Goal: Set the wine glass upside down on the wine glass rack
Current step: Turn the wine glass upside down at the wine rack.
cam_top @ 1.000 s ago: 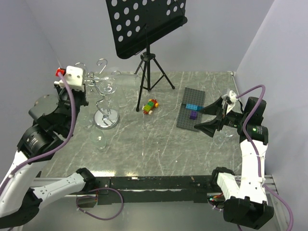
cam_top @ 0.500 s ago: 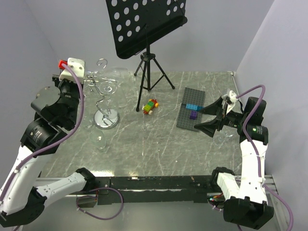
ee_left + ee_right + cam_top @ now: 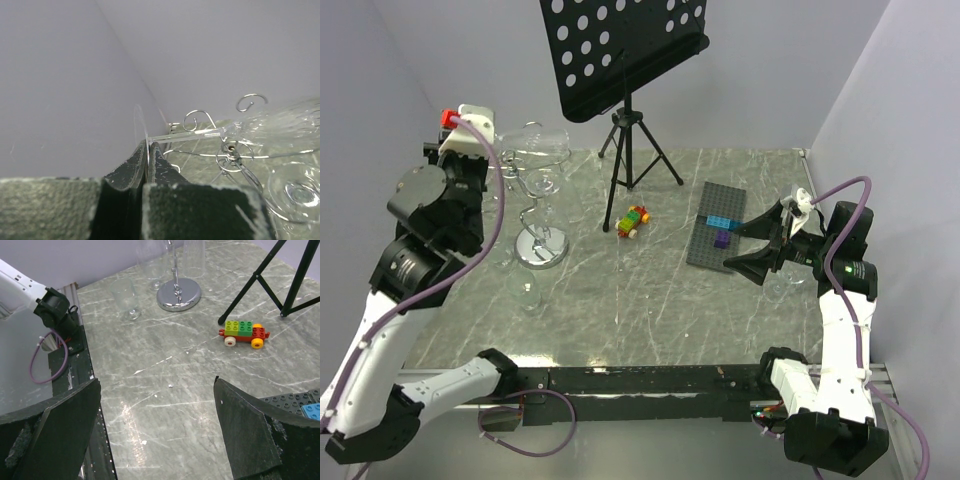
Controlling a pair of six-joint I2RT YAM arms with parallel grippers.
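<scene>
Currently, tabletop [image 3: 650, 300]: grey veined stone; pale lilac walls [image 3: 450, 60] on three sides
Wine glass rack [image 3: 540, 215]: chrome; stands at 10 o'clock
Wine glass [image 3: 280, 122]: lying sideways at the rack's top hooks; foot pinched by left end effector [image 3: 148, 148]
Right end effector [image 3: 156, 382]: spread wide; at 3 o'clock

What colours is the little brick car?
The brick car is green, red, yellow; clearest in right wrist view.

Wine glass [image 3: 280, 124] is showing clear, ribbed. Wine glass rack [image 3: 541, 248] is gleaming silvery chrome. Table [image 3: 650, 300] is presenting grey-green, white-veined marble. Music stand [image 3: 630, 78] is showing black, perforated.
</scene>
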